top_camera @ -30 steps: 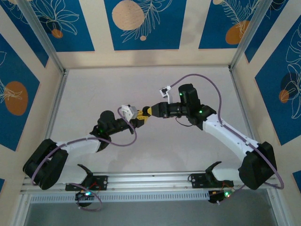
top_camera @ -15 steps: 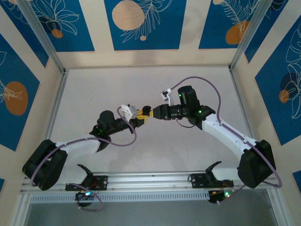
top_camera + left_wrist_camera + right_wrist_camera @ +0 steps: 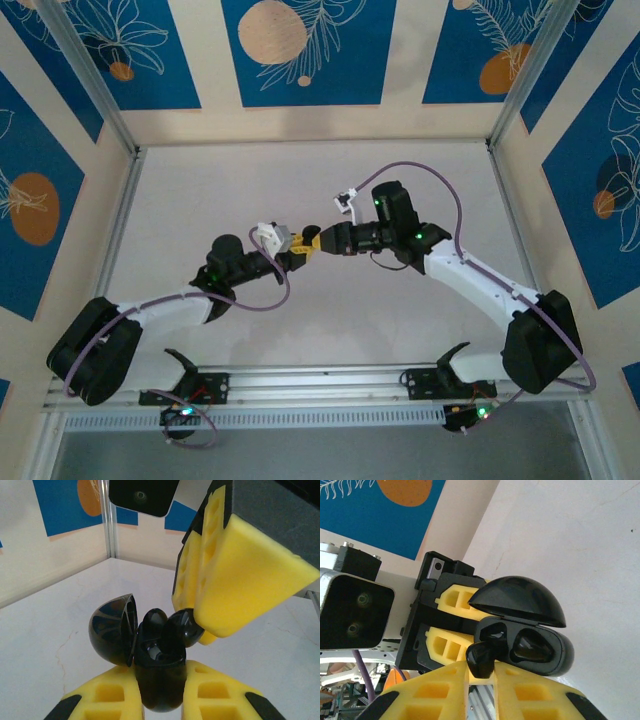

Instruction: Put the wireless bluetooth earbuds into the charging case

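The pale table lies between walls with blue panels, and over its middle the left arm and the right arm reach toward each other, their tips meeting above the surface. In the overhead view the left gripper and the right gripper stand nose to nose, almost touching. The left gripper is clamped on the charging case, its yellow fingers pressing on either side of the glossy black body and holding it clear of the table. The case is open: its domed lid is swung back on the hinge to one side, and the wells face the other arm. From the right wrist, the same case shows its lid raised over two hollows, with the left gripper behind it. The right gripper is closed on one earbud, a small black piece pinched at the very tips of its yellow fingers. That earbud is at the rim of the case, touching the mouth of the nearer well, partly in and not fully seated. Whether the other well already holds something cannot be told, as black sits on black there
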`<state>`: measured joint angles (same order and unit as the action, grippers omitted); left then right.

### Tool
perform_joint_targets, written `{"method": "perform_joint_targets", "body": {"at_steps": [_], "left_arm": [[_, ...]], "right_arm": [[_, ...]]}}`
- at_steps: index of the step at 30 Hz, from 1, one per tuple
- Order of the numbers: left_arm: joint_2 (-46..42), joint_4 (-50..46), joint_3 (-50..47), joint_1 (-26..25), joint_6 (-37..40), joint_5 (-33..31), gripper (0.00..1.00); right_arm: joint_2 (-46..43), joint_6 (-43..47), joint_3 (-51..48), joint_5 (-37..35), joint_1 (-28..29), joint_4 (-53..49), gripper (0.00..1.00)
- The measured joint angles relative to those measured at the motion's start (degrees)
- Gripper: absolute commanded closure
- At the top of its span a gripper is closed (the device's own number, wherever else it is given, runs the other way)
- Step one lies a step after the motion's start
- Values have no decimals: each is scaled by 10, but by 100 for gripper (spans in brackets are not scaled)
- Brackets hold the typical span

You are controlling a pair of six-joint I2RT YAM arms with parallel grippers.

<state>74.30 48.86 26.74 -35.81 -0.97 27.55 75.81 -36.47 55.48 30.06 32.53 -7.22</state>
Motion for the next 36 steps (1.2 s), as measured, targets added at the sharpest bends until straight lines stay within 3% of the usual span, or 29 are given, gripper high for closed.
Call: {"method": "perform_joint_targets", "body": {"at_steps": [18,26,30,36], "left_arm": [[-4,-3,2,1,0,-6,85],[-4,-4,5,0,0,10,85],[-4,-4,10,0,0,12,85],[-4,-4,11,0,0,14,85]], "right_arm": [[16,5,25,3,5,-16,73],[-21,16,28,2,-3,-43,69],[-30,20,36,3,-7,-49,70],[-29,27,43,4,-9,-58,80]]}}
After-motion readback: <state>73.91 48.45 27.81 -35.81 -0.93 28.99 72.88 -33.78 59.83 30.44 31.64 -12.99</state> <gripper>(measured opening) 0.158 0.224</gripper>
